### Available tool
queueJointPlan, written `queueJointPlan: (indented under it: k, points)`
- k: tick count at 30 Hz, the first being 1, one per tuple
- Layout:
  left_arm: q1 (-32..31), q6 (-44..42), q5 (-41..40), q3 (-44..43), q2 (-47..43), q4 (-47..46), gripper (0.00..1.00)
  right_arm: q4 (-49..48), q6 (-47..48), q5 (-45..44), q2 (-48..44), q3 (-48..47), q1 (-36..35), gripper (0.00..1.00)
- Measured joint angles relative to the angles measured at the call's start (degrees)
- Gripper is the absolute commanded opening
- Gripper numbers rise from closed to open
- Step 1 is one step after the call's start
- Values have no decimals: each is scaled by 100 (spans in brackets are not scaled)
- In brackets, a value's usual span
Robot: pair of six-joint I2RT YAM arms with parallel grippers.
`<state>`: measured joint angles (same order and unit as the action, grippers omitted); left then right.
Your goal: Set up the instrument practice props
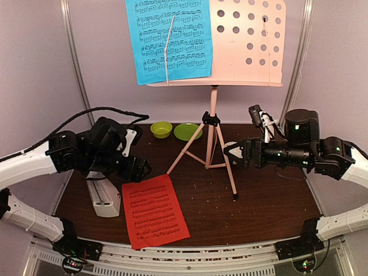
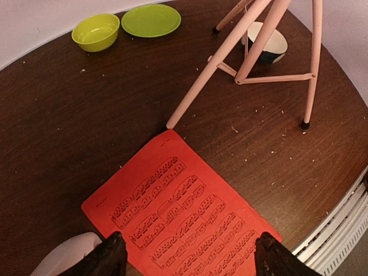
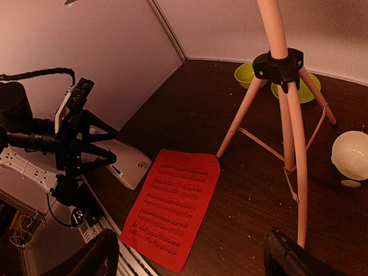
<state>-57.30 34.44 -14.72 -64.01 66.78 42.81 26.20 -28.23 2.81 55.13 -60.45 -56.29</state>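
At the left, our left tool point(image 2: 190, 256) hangs over the near end of the red page point(image 1: 154, 211), its fingers spread wide with nothing between them. Under that arm the white metronome point(image 1: 105, 199) sits on the table point(image 1: 270, 201). It seems to lie on its back, narrow end away from us, though the arm covers part of it. Just beside it the red page lies flat, long axis running from the near edge toward the back and leaning a little left. Its far corner ends right at the foot of the stand's left leg; we cannot tell whether they touch. Behind it the pink music stand point(image 1: 247, 46) is upright on its tripod, mast vertical and desk facing us. The blue page point(image 1: 169, 40) stands in portrait on the desk's left half under a thin wire retainer, slightly askew. The desk's right half is bare, its holes showing. The green bowl point(image 1: 161, 129) and green plate point(image 1: 187, 131) rest at the back by the tripod, and a small white bowl point(image 3: 351, 158) sits right of the legs. At the right, our right tool point(image 3: 195, 256) hovers near the tripod, fingers parted and empty. We judge the job roughly half done: stand up, one sheet placed. The red page likely belongs on the bare half, and the metronome probably needs standing.
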Motion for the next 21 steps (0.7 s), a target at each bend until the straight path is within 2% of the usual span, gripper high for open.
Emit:
queueJointPlan:
  k: [5,13,21]
  points:
    - [74,0,363,166,625,-234,77,-398,-352,55,363,404,-149,84]
    - [415,0,1123,1139,1115,-774,77,-909,-649,278,1121,767,-455,82]
    - [540,-184,1692,1738,1779,-1246,75,-1456,-798,514,1895,1054,-636,78]
